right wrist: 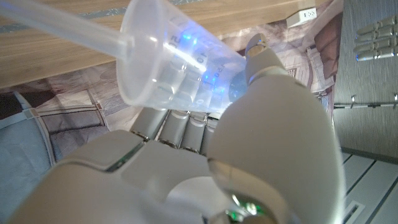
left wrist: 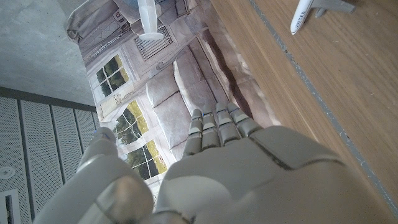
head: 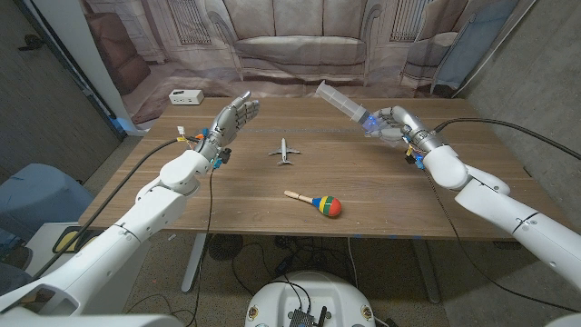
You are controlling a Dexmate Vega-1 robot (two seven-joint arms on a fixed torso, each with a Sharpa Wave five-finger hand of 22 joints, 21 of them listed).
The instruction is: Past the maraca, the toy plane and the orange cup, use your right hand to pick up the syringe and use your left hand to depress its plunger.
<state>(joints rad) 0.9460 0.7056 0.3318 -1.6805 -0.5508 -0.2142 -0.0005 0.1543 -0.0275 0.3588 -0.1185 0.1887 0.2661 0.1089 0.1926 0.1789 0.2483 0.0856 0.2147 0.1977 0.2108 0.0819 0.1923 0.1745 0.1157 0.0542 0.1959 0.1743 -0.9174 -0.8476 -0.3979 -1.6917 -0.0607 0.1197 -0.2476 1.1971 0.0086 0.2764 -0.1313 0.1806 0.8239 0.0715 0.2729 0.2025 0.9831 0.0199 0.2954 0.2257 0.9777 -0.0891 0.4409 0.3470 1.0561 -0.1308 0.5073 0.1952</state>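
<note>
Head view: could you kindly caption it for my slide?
Right hand holds the syringe aloft; left hand open.

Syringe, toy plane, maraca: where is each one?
syringe [head: 343,104], head view, middle of clear barrel.
toy plane [head: 285,152], head view, on its body.
maraca [head: 325,206], head view, on the colourful round head.

Left hand [left wrist: 236,174], fingers extended and empty, beside the table [left wrist: 348,81]; toy plane [left wrist: 311,12] (partly cropped) on it

No text, label, brand, number or sign can be read anywhere.
</note>
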